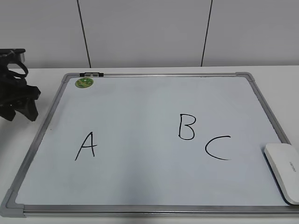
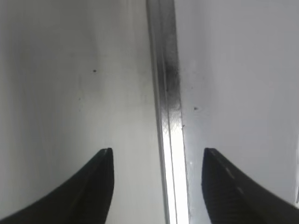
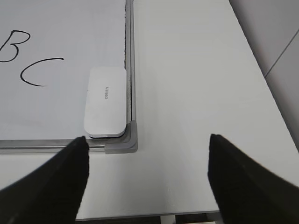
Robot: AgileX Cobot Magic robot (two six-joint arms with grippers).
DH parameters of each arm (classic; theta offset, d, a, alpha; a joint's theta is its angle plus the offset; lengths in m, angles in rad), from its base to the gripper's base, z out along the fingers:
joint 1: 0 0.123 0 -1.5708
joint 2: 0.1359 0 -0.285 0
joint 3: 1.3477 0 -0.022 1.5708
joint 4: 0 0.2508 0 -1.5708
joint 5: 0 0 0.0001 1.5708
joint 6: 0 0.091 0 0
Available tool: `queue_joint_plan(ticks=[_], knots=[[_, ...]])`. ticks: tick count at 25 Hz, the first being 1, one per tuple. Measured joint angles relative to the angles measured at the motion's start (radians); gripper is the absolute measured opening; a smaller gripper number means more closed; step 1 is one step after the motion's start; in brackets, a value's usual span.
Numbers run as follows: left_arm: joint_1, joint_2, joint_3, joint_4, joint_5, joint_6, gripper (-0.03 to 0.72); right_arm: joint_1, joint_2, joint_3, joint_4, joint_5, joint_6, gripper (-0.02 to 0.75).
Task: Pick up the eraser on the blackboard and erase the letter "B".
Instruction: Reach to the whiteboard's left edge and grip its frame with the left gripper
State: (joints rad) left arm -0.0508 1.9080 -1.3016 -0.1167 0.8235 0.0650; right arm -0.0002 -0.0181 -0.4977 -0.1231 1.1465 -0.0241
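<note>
Step in hand, as I judge it: the reach, before any pickup. The white plastic oblong eraser (image 3: 105,102) lies untouched on the large white dry-erase blackboard with grey metal frame (image 1: 140,212), tucked into the board's corner at about 4 o'clock in the exterior view, long side just beside the frame.

Right gripper (image 3: 147,179): jaws spread wide, holding nothing, hovering over bare white table (image 3: 196,70); the eraser sits at about 11 o'clock from it in the wrist view. Left gripper (image 2: 156,186): jaws apart, empty, straddling the board's frame rail, parked at 9 o'clock of the board.

Next move likely calls for the right gripper to shift toward 11 o'clock, centre over the eraser, and close across its short width; the frame beside it leaves little room for one finger.

The hand-drawn black marker letter "B" (image 1: 186,127) is intact, right of board centre, the black "C" (image 1: 217,148) between it and the eraser, the black "A" (image 1: 86,146) at 8 o'clock.

Writing: small grey lettering on the eraser, too small to read with certainty. Round green sticker (image 1: 84,82) at 11 o'clock, illegible.
</note>
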Motion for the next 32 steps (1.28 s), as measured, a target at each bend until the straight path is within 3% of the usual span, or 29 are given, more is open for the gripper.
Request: queue_joint_plan(ticks=[16,32], knots=[[0.000,0.196,-0.145,-0.033,0.017,0.011,0.300,0.000,0.000,0.000,0.000,0.000,0.000,0.589],[0.000,0.241,-0.164,-0.043,0.022,0.016,0.209,0.000,0.000,0.000,0.000,0.000,0.000,0.589]])
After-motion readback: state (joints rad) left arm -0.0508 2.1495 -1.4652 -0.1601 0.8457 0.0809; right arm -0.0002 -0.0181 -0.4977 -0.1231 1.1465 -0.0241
